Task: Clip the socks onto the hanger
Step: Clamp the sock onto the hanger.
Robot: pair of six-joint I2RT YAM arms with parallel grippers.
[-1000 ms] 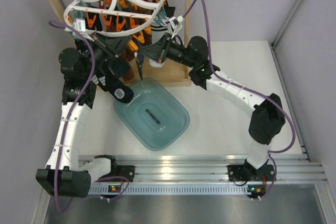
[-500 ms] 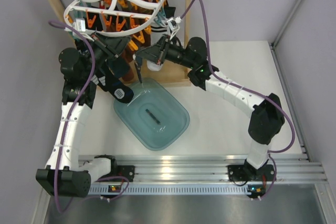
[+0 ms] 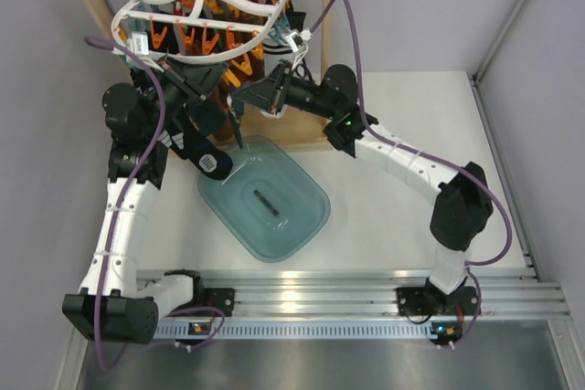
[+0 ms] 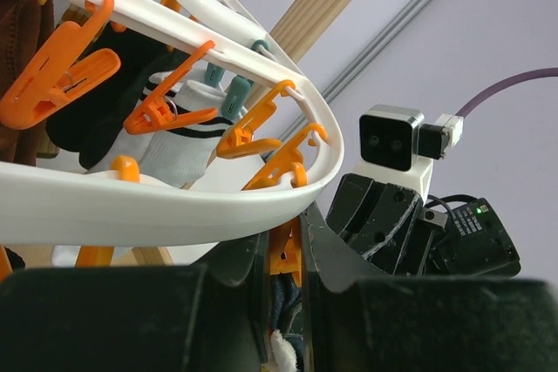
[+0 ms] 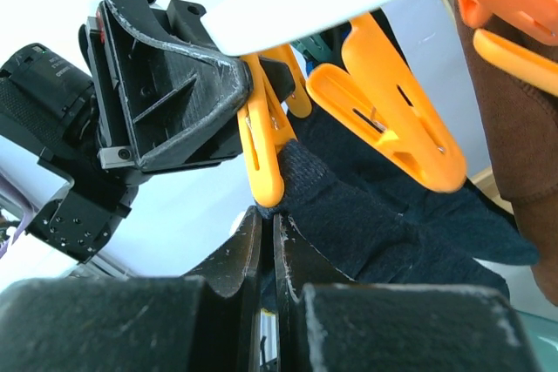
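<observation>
Right wrist: right hand (image 5: 268, 246), gripping a sock (image 5: 349, 215), holds its edge at the clip (image 5: 261, 158) the left hand (image 4: 283, 254) squeezes; next, probably seat it, then release.

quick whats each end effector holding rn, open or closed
left end effector: closed on clip
right end effector: closed on sock

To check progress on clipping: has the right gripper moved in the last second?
Yes. The right gripper has shifted slightly left, away from the wooden frame's right post, carrying the dark sock with it.
</observation>
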